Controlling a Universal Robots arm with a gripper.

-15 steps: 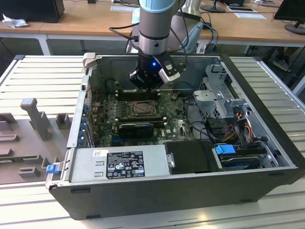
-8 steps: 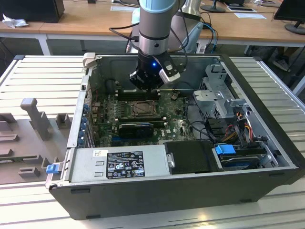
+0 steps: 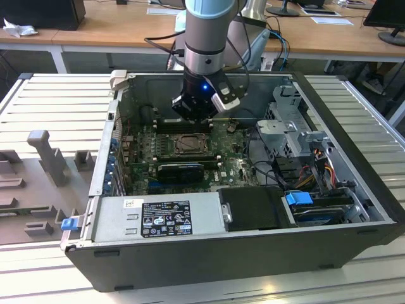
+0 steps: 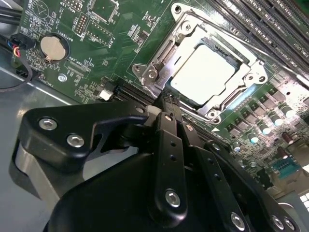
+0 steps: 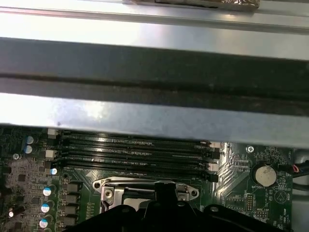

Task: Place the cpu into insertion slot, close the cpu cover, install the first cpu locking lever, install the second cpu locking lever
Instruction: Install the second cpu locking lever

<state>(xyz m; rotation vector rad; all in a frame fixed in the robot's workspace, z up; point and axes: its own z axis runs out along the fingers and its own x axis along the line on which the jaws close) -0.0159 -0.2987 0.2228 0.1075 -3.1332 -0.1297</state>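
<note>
The open computer case (image 3: 354,209) lies on its side on a slatted metal table (image 3: 57,95), with the green motherboard (image 3: 142,164) flat on its floor. The arm (image 3: 212,38) comes straight down into the case from above, wrist vertical, a small blue light lit on it. Its gripper (image 3: 193,113) hangs just above the memory slots (image 5: 135,152), beside the insertion slot (image 3: 188,144), touching nothing.

In the second wrist view the gripper's (image 4: 168,104) fingers are pressed together with no gap and hold nothing; their tips sit over the edge of the socket.

The cpu (image 4: 205,72) lies flat in the insertion slot (image 4: 159,58), its pale top showing through the window of the cpu cover (image 4: 241,63), which is down over it.

A white and black label (image 3: 166,218) sits on the power supply (image 3: 158,215), and a coin battery (image 4: 53,47) sits on the board; the print on both is too small to make out.
</note>
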